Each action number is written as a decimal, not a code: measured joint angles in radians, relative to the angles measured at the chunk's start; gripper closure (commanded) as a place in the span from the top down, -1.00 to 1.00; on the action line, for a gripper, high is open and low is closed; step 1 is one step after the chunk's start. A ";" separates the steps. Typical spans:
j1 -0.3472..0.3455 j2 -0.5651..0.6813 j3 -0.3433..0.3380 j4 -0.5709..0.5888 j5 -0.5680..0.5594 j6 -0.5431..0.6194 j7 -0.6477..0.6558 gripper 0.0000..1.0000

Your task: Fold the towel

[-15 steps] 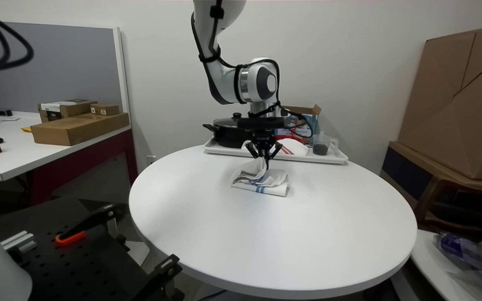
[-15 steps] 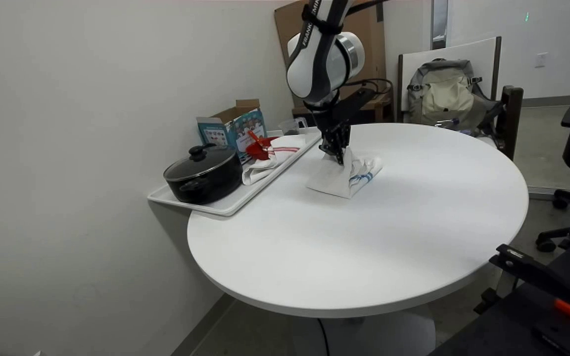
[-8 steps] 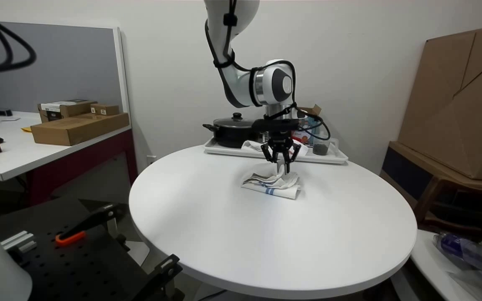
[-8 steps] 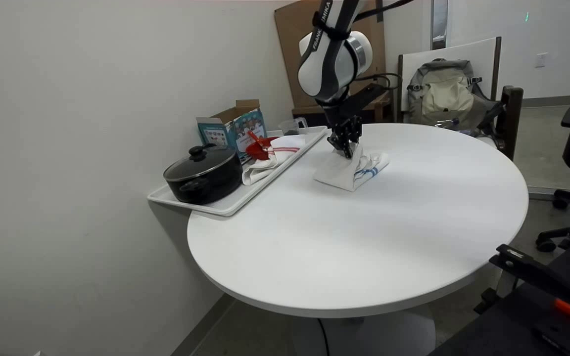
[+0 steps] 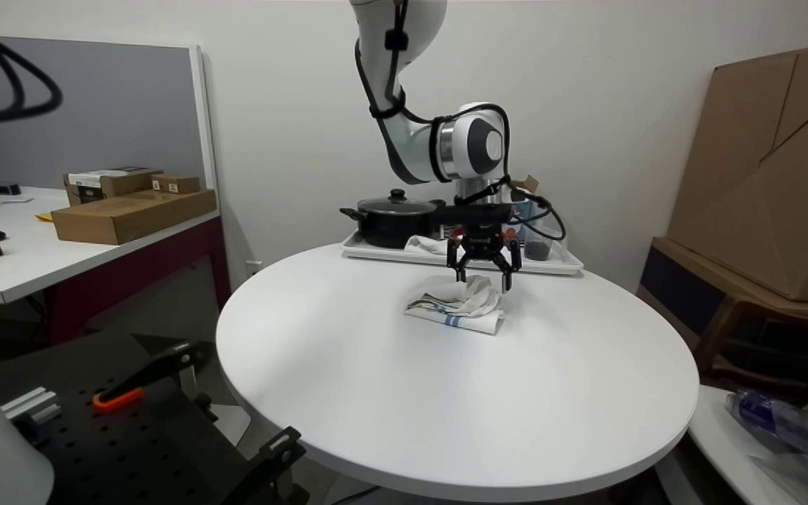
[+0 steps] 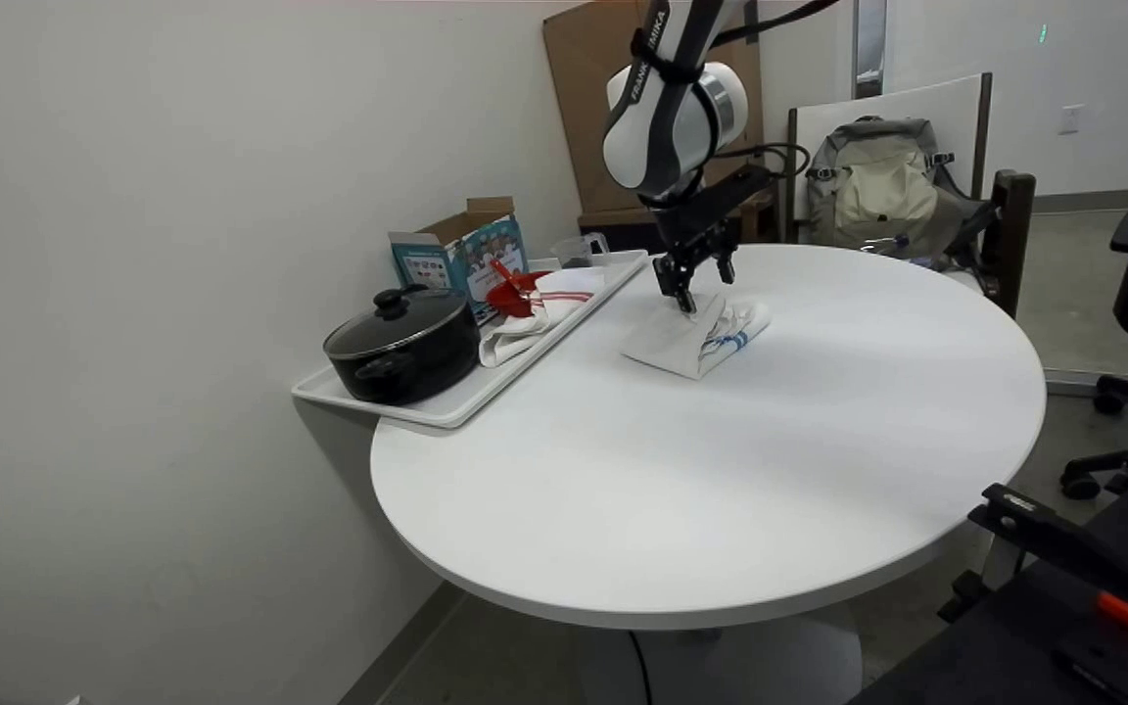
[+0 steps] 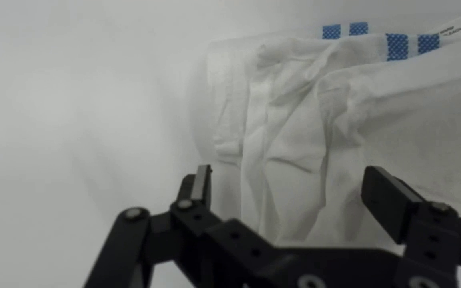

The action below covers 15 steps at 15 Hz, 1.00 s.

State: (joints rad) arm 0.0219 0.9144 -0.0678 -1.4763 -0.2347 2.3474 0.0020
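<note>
Round white table (image 5: 446, 421), with our blue-striped towel (image 5: 454, 307) lying on it in rumpled folds.
We see the Robotiq gripper (image 5: 483, 283) low over the towel, its fingers (image 7: 386, 204) spread apart; whether a fingertip touches it, we cannot tell. Toward the wall (image 6: 182, 294), a white tray (image 6: 456, 404) carries a black lidded pot (image 6: 402, 354) and a red-striped white cloth (image 6: 551, 311).

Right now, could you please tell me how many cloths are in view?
2: the towel on the table, and the red-striped cloth on the tray. Another may be hidden under their folds.
</note>
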 measured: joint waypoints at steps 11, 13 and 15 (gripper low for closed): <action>0.008 -0.123 0.022 -0.086 0.014 0.013 0.030 1.00; 0.029 -0.197 0.020 -0.171 0.014 0.067 0.070 1.00; 0.058 -0.270 0.013 -0.275 0.013 0.120 0.146 1.00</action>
State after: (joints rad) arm 0.0801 0.6446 -0.0549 -1.7515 -0.2213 2.4678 0.1479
